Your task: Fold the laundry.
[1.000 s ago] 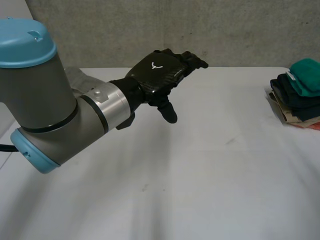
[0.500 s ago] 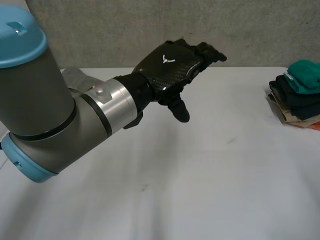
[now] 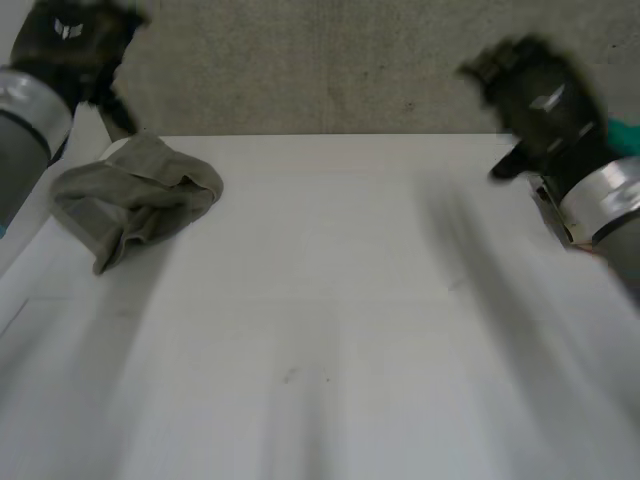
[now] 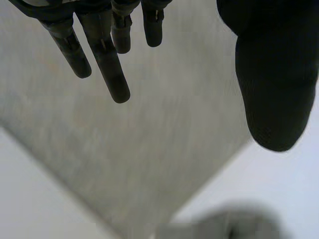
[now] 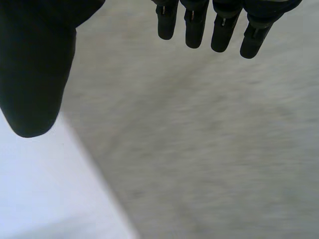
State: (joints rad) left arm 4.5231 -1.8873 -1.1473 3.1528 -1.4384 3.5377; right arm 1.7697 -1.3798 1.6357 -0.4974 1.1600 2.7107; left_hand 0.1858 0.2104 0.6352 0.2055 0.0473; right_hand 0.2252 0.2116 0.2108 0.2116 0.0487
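A crumpled olive-grey cloth lies in a heap at the table's far left. My left hand hangs in the air above and just behind it, open, touching nothing. In the left wrist view its fingers are straight and spread from the thumb, with the cloth a dim shape below. My right hand is raised at the far right, open and empty. Its straight fingers and thumb face the wall in the right wrist view.
A stack of folded clothes with a teal piece on top sits at the right edge, mostly behind my right arm. The white table stretches between the hands. A grey wall stands behind it.
My left arm has swung from over the table's middle to the far left, uncovering the crumpled cloth. My right hand has come into view at the right, in front of the stack.
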